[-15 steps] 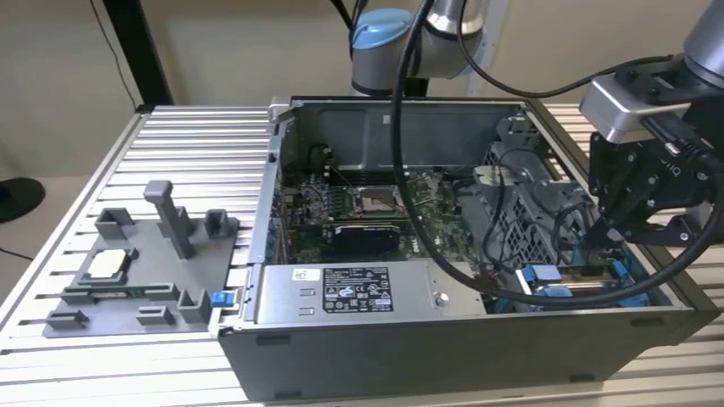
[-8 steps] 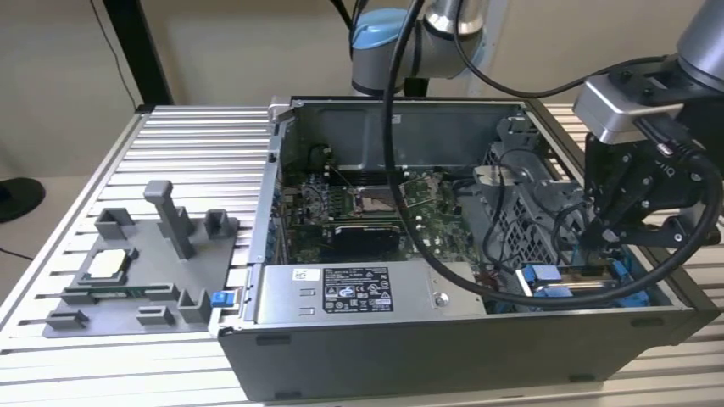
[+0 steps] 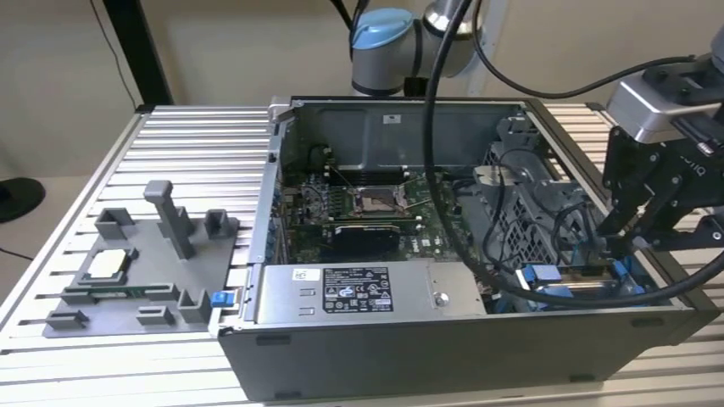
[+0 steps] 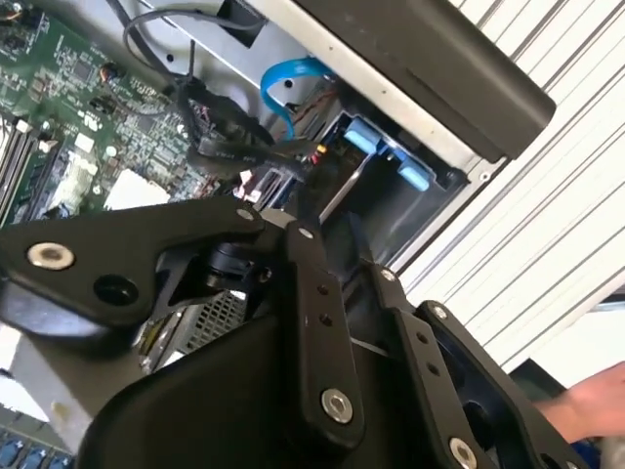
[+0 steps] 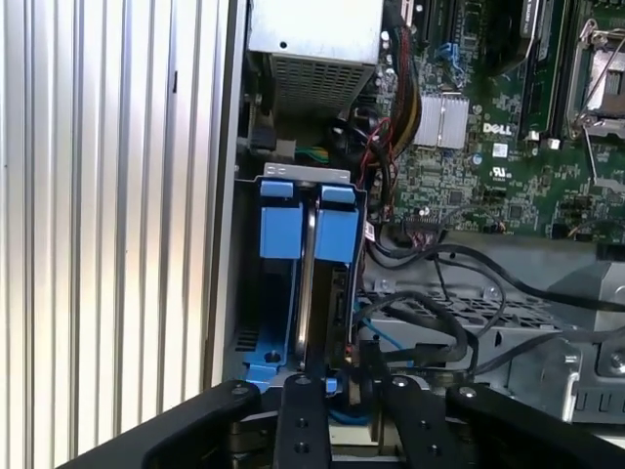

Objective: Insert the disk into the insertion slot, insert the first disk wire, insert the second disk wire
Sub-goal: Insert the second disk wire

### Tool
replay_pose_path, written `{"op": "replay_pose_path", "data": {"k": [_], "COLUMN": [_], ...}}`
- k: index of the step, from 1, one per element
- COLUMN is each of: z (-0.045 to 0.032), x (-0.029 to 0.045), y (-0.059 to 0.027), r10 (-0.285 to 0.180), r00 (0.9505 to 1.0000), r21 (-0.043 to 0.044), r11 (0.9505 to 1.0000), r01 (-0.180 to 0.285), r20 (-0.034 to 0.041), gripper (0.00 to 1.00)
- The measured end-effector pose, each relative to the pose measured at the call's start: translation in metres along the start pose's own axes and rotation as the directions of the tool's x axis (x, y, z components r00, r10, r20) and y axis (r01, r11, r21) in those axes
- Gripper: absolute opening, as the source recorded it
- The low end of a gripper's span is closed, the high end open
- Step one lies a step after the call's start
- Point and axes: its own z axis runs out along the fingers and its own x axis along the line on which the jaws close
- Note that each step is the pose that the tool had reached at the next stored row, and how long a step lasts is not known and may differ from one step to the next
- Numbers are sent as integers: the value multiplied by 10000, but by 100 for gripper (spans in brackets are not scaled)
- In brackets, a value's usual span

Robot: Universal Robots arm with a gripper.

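Note:
The disk (image 5: 309, 293) stands on edge inside the insertion slot (image 5: 305, 173), held between its bright blue carrier pieces (image 5: 337, 234). In the exterior view the disk (image 3: 579, 273) sits in the slot (image 3: 541, 275) at the case's front corner, on the exterior view's right. My black gripper (image 3: 625, 246) hangs just above that corner, close over the slot's end in both wrist views (image 5: 352, 386) (image 4: 347, 264). Loose black wires (image 5: 430, 327) and a thin blue wire (image 5: 386, 337) lie right beside the slot. The blue wire (image 4: 288, 83) loops over a black wire (image 4: 234, 151).
The open case holds a motherboard (image 3: 362, 203), a labelled grey power supply box (image 3: 356, 292) and a perforated cage (image 3: 531, 220). A grey fixture (image 3: 136, 271) sits on the slatted table (image 3: 192, 144) at the exterior view's left. A person's hand (image 4: 586, 401) is near the case's outer side.

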Motion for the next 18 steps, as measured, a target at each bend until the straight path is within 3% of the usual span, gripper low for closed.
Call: {"op": "replay_pose_path", "data": {"k": [4, 18], "z": [2, 41], "x": [2, 2], "y": [-52, -68], "r10": [-2, -2], "r00": [10000, 10000], "r21": [0, 2], "r11": [10000, 10000], "r01": [2, 2], "r20": [1, 1], "gripper": [100, 100]}}
